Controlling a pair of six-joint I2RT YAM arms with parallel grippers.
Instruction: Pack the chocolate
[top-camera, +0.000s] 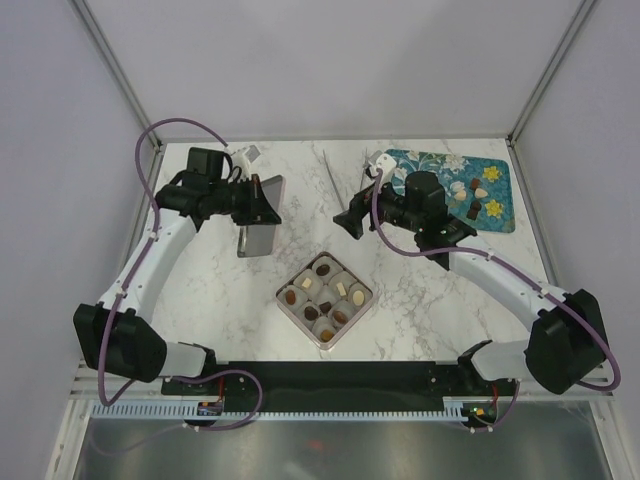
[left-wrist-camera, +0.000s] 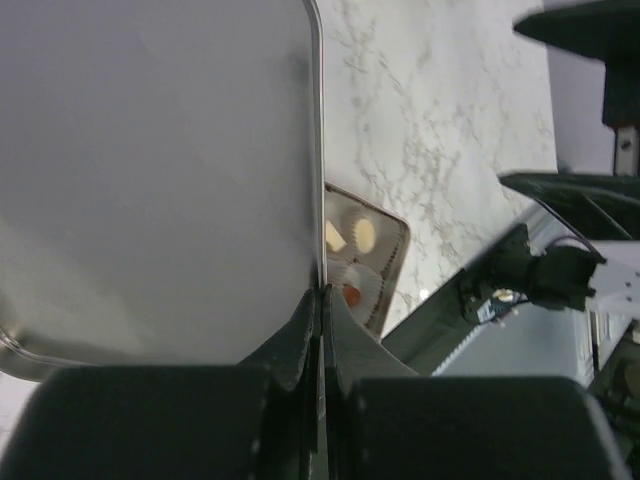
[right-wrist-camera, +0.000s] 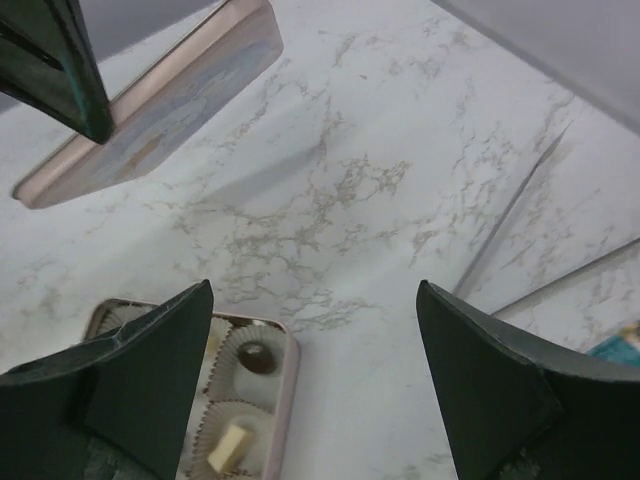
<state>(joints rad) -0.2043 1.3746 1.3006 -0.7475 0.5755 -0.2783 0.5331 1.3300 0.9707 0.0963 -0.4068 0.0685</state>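
Note:
A square tin (top-camera: 284, 310) at the table's middle holds several paper cups with dark, brown and cream chocolates (top-camera: 324, 268). More chocolates (top-camera: 487, 174) lie on the teal flowered mat (top-camera: 500, 215) at the back right. My left gripper (top-camera: 258, 198) is shut on the edge of the tin's flat lid (top-camera: 260, 238), holding it tilted, left of the tin. In the left wrist view the lid (left-wrist-camera: 150, 180) fills the left side, the gripper (left-wrist-camera: 322, 300) clamps its rim, and the tin (left-wrist-camera: 397, 250) shows beyond. My right gripper (top-camera: 352, 220) is open and empty, above the tin's far corner (right-wrist-camera: 292, 370); a dark chocolate (right-wrist-camera: 255, 357) shows below it.
A thin metal tool (top-camera: 330, 185) lies on the marble behind the tin. Small white parts of my grippers show at the back left (top-camera: 248, 152) and by the mat's left corner (top-camera: 378, 160). The lid (right-wrist-camera: 160, 100) also shows in the right wrist view.

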